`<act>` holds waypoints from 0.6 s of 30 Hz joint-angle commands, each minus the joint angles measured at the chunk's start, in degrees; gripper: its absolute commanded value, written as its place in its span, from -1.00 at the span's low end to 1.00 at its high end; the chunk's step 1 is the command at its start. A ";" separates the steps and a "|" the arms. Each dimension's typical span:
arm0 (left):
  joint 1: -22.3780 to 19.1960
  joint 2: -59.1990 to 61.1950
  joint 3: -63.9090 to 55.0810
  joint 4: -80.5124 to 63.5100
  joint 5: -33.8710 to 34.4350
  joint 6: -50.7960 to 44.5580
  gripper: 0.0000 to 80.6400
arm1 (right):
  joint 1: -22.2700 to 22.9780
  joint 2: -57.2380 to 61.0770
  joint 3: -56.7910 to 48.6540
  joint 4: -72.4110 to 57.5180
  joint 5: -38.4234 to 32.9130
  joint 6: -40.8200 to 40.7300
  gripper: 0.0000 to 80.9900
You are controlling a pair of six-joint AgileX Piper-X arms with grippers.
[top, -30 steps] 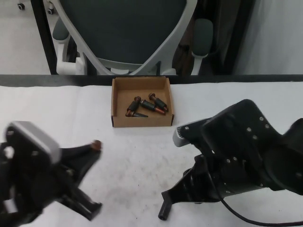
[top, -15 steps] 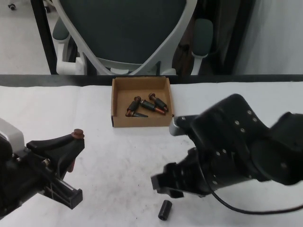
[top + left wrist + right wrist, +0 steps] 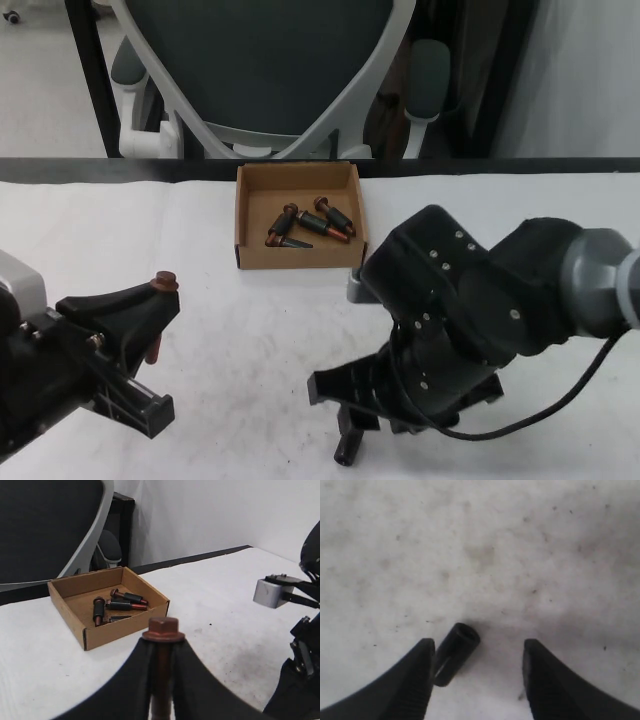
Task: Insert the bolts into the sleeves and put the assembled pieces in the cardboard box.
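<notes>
Your left gripper (image 3: 161,652) is clamped on a bolt (image 3: 163,628), held upright with its head up (well apart from the cardboard box (image 3: 240,225), which holds assembled pieces (image 3: 322,226)). Your right gripper (image 3: 477,672) is spread wide just above the bench (image 3: 260,330), and the black sleeve (image 3: 456,652) lies between its 2 fingers, right against 1 of them.

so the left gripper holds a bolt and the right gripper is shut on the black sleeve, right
Not quite. The right gripper is open, not shut: the right wrist view shows the black sleeve lying loose on the bench between its spread jaws. The left gripper does hold a bolt.
</notes>
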 commanded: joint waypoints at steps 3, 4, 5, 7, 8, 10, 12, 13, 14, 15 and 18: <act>0.18 -0.72 0.01 -2.03 1.51 -2.30 -0.98 | 1.00 0.80 -0.56 0.02 0.33 3.82 0.24; 0.18 -0.72 0.01 -2.03 1.51 -2.30 -0.98 | 1.30 0.91 -0.68 -0.72 0.64 4.49 0.24; 0.18 -0.72 0.01 -2.03 1.64 -2.29 -0.98 | 1.53 1.06 -0.72 -1.24 1.26 5.13 0.24; 0.18 -0.72 0.01 -2.03 2.84 -2.43 -0.98 | 2.08 1.51 -0.91 -2.55 1.82 6.50 0.24; 0.18 -0.72 0.01 -2.03 3.17 -2.70 -0.98 | 2.29 1.92 -1.08 -2.81 1.84 6.82 0.24; 0.18 -0.72 0.01 -2.03 3.85 -3.11 -0.98 | 2.71 2.98 -1.74 -2.55 1.83 7.66 0.24; 0.18 -0.72 0.01 -2.03 4.00 -3.07 -0.98 | 3.26 4.22 -2.06 -2.55 1.83 8.84 0.24; 0.18 -0.72 0.01 -2.03 4.00 -3.07 -0.98 | 3.49 4.90 -2.09 -2.55 1.83 9.29 0.24; 0.18 -0.72 0.01 -2.03 3.98 -3.18 -0.98 | 3.69 5.61 -2.09 -2.55 1.83 9.67 0.24; 0.18 -0.72 0.01 -2.03 3.98 -3.18 -0.98 | 3.88 6.19 -2.09 -2.42 1.83 9.94 0.24; 0.18 -0.72 0.01 -2.03 3.98 -3.36 -0.98 | 3.96 7.72 -2.09 -2.11 1.83 10.11 0.24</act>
